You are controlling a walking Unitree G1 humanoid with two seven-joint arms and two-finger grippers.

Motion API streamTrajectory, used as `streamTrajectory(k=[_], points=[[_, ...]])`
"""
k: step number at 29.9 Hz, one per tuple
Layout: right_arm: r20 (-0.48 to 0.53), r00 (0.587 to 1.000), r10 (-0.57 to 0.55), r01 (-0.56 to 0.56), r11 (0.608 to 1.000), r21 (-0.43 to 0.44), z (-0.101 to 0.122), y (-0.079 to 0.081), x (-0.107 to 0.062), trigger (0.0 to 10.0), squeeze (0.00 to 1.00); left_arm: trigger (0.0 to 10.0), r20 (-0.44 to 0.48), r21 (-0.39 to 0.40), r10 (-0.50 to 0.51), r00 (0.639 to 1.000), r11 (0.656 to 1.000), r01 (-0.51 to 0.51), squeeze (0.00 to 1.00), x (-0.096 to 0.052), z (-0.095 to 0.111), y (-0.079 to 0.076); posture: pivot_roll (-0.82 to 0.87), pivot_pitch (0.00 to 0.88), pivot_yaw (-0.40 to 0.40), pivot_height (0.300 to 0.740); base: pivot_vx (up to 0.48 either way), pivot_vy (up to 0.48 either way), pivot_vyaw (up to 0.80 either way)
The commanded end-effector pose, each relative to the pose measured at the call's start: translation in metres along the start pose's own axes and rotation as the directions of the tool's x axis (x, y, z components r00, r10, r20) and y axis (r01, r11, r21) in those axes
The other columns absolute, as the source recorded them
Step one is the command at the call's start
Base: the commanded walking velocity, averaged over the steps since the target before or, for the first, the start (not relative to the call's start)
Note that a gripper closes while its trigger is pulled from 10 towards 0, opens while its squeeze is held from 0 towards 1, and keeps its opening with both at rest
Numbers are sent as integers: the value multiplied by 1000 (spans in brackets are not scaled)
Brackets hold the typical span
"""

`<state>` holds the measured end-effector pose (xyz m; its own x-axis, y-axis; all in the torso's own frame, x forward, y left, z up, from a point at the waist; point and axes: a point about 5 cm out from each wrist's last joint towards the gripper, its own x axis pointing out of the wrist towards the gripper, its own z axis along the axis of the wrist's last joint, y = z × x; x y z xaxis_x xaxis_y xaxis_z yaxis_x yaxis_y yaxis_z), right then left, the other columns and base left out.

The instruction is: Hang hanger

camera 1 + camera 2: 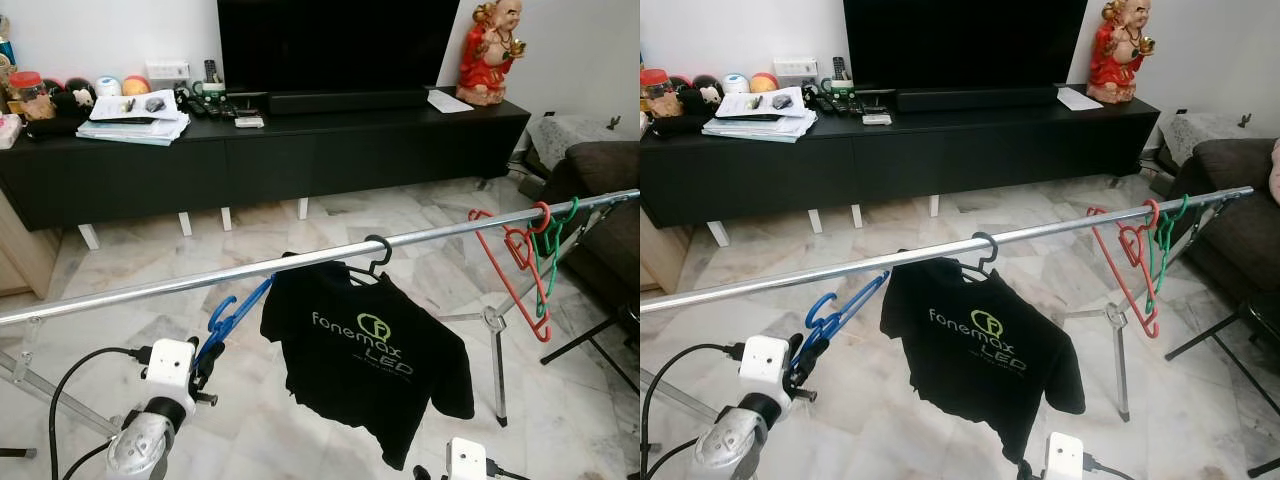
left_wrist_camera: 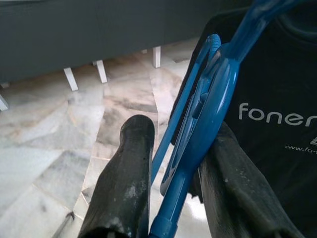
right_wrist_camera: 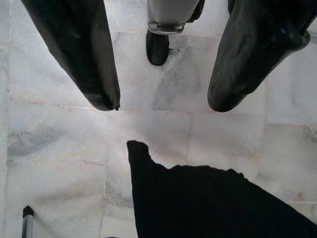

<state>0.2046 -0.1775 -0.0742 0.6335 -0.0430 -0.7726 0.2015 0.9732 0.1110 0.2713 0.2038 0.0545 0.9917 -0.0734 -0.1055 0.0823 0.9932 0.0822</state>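
Note:
A blue plastic hanger [image 1: 232, 316] is tilted just below the long metal rail [image 1: 150, 287], its upper end near the rail beside the black T-shirt [image 1: 365, 355]. My left gripper [image 2: 181, 134] is shut on the blue hanger [image 2: 208, 106], its fingers [image 2: 124, 183] pressed on either side of it. The left wrist [image 1: 170, 370] sits low, in front of the rail. The shirt hangs from a black hanger hook [image 1: 380, 250]. My right gripper [image 3: 163, 104] is open above the marble floor, with the shirt's hem [image 3: 208, 198] beneath it.
Red [image 1: 512, 262] and green [image 1: 548, 248] hangers hang at the rail's right end. The rack's tripod leg [image 1: 497, 365] stands below them. A long black TV console [image 1: 300, 140] runs along the far wall, and a dark sofa [image 1: 600, 190] is on the right.

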Motion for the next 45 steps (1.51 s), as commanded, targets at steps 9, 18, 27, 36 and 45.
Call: streamTrajectory(k=[9,18,27,36,45], points=[[4,1000,-3,3,1000,-14,1,-2,0,10000,0,10000,-17,-106,58,998,993,-60,0,7,9,-1,115,10,-57,740,0,0,0],[4,1000,-3,3,1000,-16,0,-2,0,10000,0,10000,25,-134,83,996,988,-79,0,10,20,1,112,0,-54,740,0,0,0],[3,1000,-3,3,1000,-18,0,-2,0,10000,0,10000,-21,-109,139,990,984,-140,0,11,16,8,111,0,-55,740,0,0,0],[4,1000,-4,4,1000,-16,1,-2,0,10000,0,10000,-35,-142,186,982,972,-189,0,11,14,12,112,11,-57,740,0,0,0],[5,1000,-3,3,1000,-17,3,-3,0,10000,0,10000,9,-153,195,981,970,-191,0,10,22,16,116,19,-59,740,0,0,0]])
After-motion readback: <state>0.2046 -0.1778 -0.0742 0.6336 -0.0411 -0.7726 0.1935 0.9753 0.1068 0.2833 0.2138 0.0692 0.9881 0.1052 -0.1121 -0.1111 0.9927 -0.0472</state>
